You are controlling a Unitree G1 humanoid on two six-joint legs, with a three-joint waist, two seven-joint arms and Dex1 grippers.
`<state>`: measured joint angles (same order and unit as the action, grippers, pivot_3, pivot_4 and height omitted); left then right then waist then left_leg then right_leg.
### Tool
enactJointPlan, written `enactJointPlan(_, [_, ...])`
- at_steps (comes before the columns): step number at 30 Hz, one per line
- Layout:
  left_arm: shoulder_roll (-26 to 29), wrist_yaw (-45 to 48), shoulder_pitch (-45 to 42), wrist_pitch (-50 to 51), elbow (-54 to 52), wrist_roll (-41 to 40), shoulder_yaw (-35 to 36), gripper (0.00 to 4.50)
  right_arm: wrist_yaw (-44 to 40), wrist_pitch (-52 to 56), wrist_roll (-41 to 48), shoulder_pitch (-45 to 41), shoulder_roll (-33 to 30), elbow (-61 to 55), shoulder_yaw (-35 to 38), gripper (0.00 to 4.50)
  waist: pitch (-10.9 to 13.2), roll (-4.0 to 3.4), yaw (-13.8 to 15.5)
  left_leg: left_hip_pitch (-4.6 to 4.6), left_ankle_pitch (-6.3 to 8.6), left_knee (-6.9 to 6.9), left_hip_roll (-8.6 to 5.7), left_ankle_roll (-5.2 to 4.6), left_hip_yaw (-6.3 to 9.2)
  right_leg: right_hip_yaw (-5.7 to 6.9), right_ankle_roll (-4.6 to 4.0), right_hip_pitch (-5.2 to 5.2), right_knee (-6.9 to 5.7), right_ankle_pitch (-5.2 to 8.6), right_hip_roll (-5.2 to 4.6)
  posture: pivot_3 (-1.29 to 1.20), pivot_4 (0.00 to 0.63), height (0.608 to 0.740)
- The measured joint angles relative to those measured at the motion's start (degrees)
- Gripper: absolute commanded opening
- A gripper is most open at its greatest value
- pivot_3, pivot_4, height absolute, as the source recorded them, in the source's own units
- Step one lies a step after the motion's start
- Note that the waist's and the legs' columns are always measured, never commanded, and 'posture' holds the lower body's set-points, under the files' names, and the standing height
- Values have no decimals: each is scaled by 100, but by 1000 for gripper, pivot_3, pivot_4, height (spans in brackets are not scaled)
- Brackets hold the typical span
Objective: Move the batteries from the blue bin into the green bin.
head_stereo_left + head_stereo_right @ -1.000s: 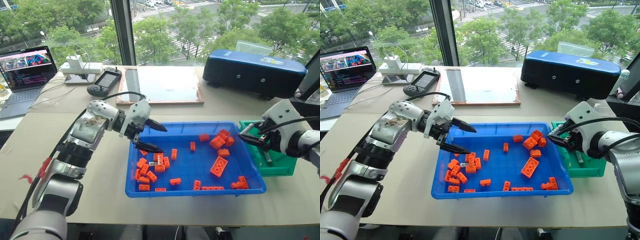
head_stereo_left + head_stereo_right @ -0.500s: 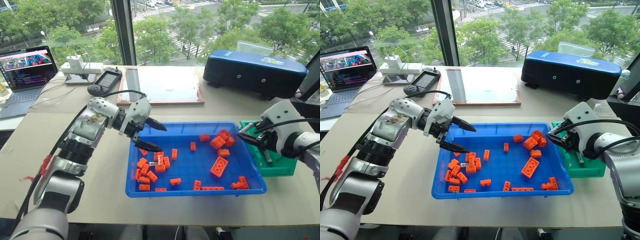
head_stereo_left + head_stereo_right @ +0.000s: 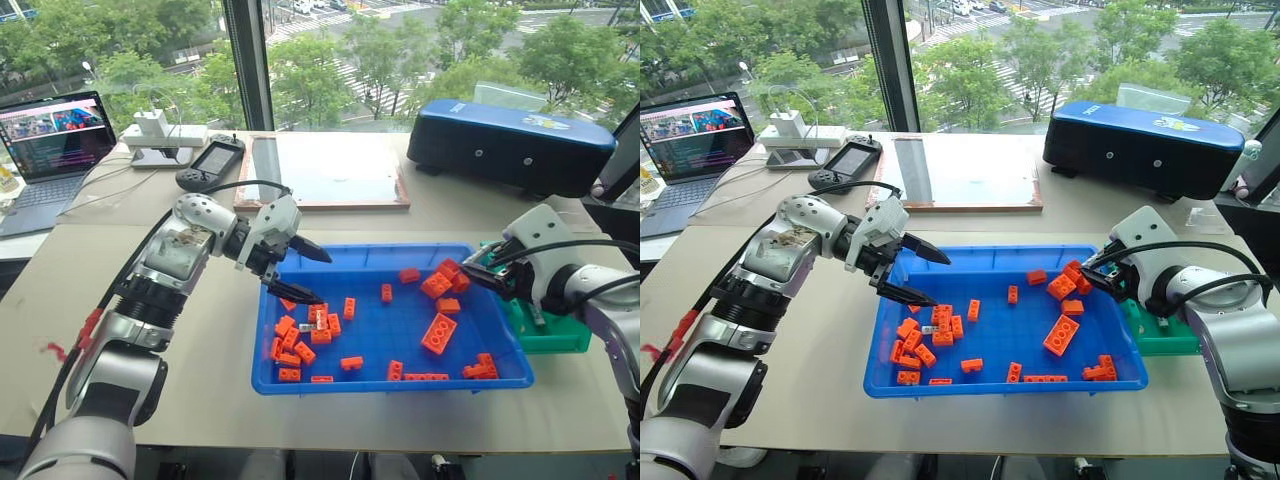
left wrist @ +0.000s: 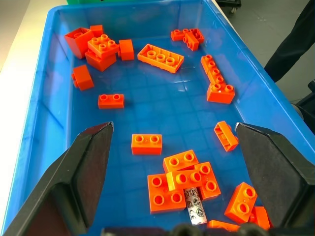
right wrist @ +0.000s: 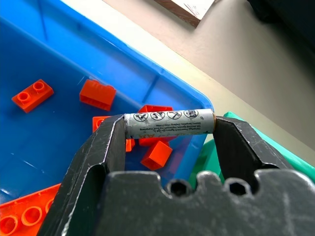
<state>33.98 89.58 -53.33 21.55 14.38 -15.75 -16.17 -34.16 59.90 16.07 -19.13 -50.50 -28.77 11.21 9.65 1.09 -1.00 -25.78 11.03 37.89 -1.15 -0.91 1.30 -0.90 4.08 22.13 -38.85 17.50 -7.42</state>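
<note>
The blue bin lies mid-table with several orange bricks scattered in it. My right gripper hovers over its far right corner, shut on a silvery battery gripped end to end between the fingers. The green bin stands just right of the blue bin, beside that gripper. My left gripper is open above the bin's left part, empty. Below it another battery lies among a cluster of orange bricks.
A dark navy case sits at the back right and a flat board at the back centre. A laptop, a power strip and a handheld controller are at the back left. The table's front edge runs just below the blue bin.
My right forearm has swung a little lower; its gripper with the battery stays near the bin's far right corner. The left arm has not moved.
</note>
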Motion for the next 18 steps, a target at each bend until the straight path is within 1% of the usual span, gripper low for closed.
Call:
enactJointPlan(5, [28,-1,1,49,-73,-4,0,4266,83,0,-4,41,-41,14,236,2512,0,0,2,0,0,0,0,0,0,0,0,0,0,0,0,0,150,732])
enactJointPlan(12, [81,-4,11,97,-125,-8,1,4266,389,14,-211,620,-162,189,982,2512,0,0,16,-3,0,1,-1,0,-1,-1,0,-1,0,0,0,0,150,732])
enactJointPlan(18, [62,-53,53,102,-200,-9,1,4266,406,19,-231,771,-198,240,1042,2512,0,0,-28,-2,0,1,1,-1,0,0,0,1,-2,0,0,0,150,732])
